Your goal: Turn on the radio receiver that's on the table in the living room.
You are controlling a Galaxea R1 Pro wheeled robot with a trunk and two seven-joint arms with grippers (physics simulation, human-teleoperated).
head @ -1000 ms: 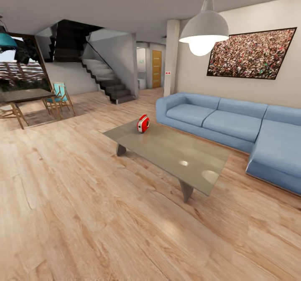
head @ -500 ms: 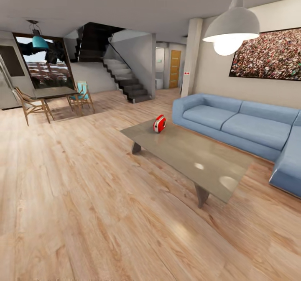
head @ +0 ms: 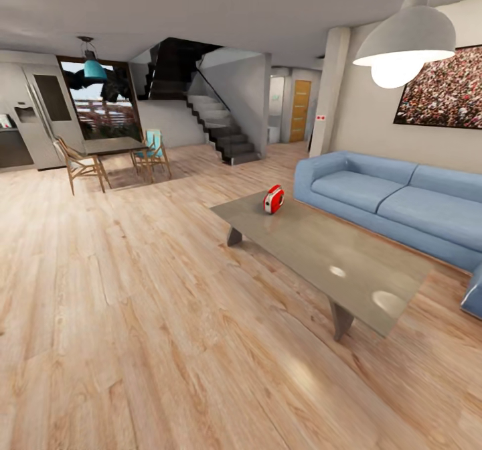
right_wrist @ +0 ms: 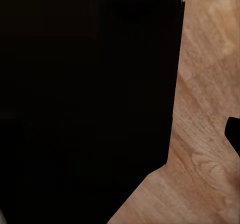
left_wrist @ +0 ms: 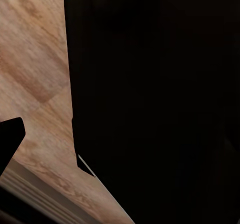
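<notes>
Head view puts the radio receiver [head: 273,199] at about 1 o'clock, on the glossy tabletop [head: 348,269] near its far corner; it looks light, rigid and smooth, so press its dial gently; either end effector's state I cannot tell

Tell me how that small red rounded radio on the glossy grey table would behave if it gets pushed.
The small red rounded radio looks rigid, so it probably won't flex. It stands upright on a narrow base, so a high push might tip it. The glossy grey table top mirrors the lamp, so it may well slide.
</notes>
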